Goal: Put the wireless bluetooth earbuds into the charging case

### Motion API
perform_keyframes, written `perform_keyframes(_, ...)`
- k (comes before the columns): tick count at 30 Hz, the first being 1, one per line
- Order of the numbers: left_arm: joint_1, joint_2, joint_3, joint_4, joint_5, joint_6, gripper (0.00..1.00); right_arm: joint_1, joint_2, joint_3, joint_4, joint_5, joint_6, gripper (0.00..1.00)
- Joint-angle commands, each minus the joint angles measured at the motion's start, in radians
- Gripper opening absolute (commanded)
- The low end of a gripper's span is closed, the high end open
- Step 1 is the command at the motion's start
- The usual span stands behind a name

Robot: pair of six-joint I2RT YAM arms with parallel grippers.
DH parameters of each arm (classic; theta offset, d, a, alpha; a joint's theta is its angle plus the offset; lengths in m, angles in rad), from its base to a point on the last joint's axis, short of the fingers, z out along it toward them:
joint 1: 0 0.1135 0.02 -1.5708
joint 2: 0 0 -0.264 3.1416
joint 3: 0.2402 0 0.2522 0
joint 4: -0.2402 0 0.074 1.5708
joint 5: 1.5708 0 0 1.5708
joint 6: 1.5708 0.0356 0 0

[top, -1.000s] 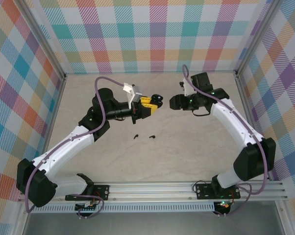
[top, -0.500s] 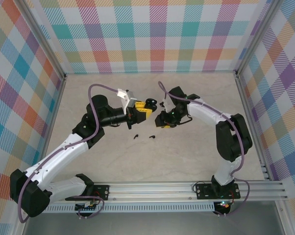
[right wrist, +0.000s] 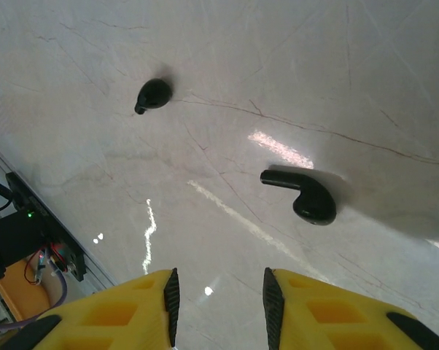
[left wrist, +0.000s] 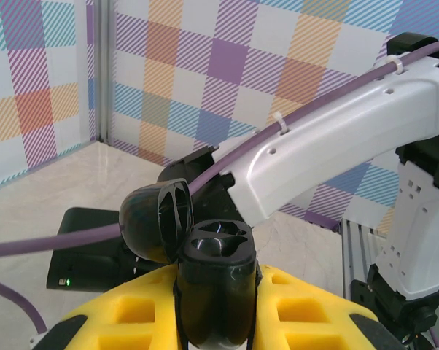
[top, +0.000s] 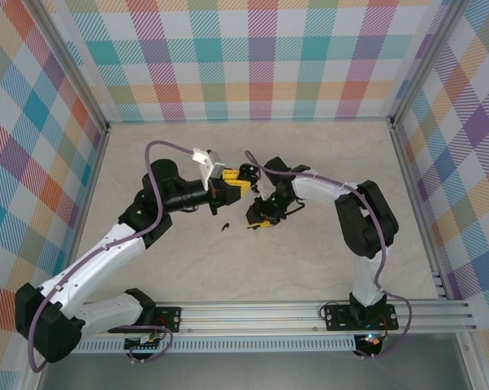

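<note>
The left fingers (left wrist: pixel 125 321) are closed on a black charging case (left wrist: pixel 216 284), held off the desk (right wrist: pixel 292 65) between the yellow pads. Its lid (left wrist: pixel 155 227) is flipped open to one side, and the two sockets face up. The right fingers (right wrist: pixel 125 315) point down at the marbled desk and stand apart with nothing between them. Two black earbuds lie loose on the desk ahead of them. The nearer earbud (right wrist: pixel 311 198) lies just beyond the fingertips, stem flat. The farther earbud (right wrist: pixel 154 93) lies well apart from it.
</note>
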Motion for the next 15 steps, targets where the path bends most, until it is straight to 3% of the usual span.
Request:
perform_keyframes(1,-0.011,-0.019,-0.010,0.015,-0.002,-0.006,0.12,0.016,0.033,0.003,0.023,-0.011,0.025,0.38)
perform_keyframes(15,-0.011,-0.018,-0.014,0.006,-0.012,-0.003,0.12,0.024,0.108,0.045,0.017,0.122,0.071,0.36)
